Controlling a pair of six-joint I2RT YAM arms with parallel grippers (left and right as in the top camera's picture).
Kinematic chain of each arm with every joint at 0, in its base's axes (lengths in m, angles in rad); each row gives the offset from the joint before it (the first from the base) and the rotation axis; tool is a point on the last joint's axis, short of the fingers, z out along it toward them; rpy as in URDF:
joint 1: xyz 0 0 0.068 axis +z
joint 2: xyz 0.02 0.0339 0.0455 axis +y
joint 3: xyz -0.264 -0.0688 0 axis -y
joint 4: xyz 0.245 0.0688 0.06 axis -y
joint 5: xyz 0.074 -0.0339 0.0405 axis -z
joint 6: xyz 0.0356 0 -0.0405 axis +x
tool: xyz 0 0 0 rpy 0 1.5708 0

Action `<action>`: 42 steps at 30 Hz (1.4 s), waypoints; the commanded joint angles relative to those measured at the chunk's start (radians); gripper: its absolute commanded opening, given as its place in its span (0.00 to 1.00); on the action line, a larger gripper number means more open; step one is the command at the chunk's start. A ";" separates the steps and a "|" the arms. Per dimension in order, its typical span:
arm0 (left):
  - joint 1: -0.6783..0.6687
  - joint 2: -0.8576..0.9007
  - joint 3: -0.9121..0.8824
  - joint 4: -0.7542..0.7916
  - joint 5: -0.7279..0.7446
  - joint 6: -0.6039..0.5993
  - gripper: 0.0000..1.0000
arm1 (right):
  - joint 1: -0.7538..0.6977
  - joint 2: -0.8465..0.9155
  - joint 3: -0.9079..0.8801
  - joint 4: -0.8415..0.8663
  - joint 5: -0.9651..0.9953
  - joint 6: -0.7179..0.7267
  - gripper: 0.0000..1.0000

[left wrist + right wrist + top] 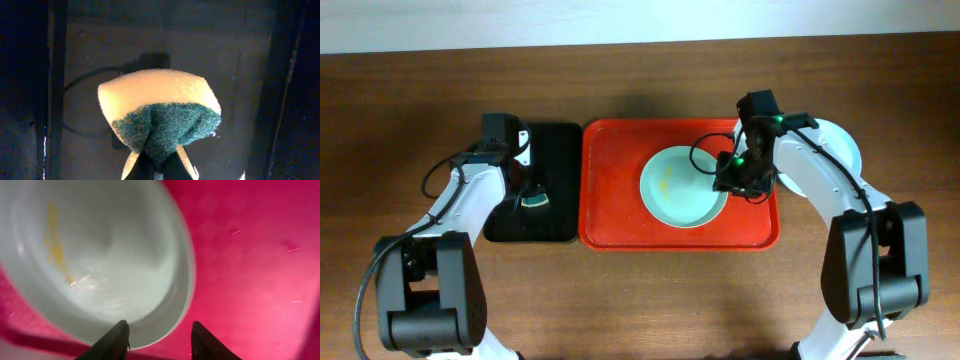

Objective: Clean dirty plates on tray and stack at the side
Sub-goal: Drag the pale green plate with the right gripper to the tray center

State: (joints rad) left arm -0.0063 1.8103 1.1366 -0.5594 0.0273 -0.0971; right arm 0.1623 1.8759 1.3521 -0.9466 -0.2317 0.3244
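Wooden counter [640, 300] bears the tray [610, 150], where the right gripper [161, 337], jaws parted, straddles the right rim of the mint plate [675, 190]; the left gripper [155, 167] clamps a sponge [160, 100].

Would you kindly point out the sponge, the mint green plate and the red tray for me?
sponge [159, 95]: left wrist view, on its yellow foam side.
mint green plate [680, 200]: overhead view, on its bare middle.
red tray [610, 190]: overhead view, on its bare floor left of the plate.
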 commanded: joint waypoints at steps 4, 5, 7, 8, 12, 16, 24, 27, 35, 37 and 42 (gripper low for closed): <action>-0.006 -0.010 -0.003 0.006 0.014 0.013 0.01 | 0.001 -0.022 -0.008 0.019 0.165 -0.014 0.31; -0.006 -0.010 -0.003 0.006 0.014 0.013 0.01 | 0.001 -0.022 -0.021 0.037 0.164 -0.014 0.28; -0.006 -0.010 -0.003 0.006 0.014 0.013 0.01 | 0.002 -0.018 -0.047 0.080 0.154 -0.014 0.26; -0.006 -0.010 -0.003 0.006 0.014 0.013 0.01 | 0.002 -0.018 -0.056 0.093 0.151 -0.014 0.25; -0.006 -0.010 -0.003 0.006 0.014 0.013 0.01 | 0.001 -0.016 -0.103 0.151 0.127 -0.013 0.23; -0.006 -0.010 -0.003 0.006 0.014 0.013 0.01 | 0.002 -0.016 -0.120 0.167 0.127 -0.013 0.20; -0.006 -0.010 -0.003 0.006 0.014 0.013 0.01 | 0.003 -0.016 -0.164 0.241 0.082 -0.002 0.20; -0.006 -0.010 -0.003 0.006 0.014 0.013 0.01 | 0.003 -0.016 -0.174 0.262 0.055 -0.002 0.17; -0.006 -0.010 -0.003 0.006 0.014 0.013 0.01 | 0.019 -0.016 -0.174 0.262 0.049 -0.001 0.04; -0.006 -0.010 -0.003 0.006 0.014 0.013 0.01 | 0.027 -0.016 -0.174 0.262 0.047 0.011 0.04; -0.006 -0.010 -0.003 0.006 0.014 0.013 0.01 | 0.053 -0.016 -0.174 0.268 0.040 0.024 0.04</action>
State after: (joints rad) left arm -0.0063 1.8103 1.1366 -0.5568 0.0273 -0.0971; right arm 0.1886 1.8748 1.1831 -0.6815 -0.1715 0.3370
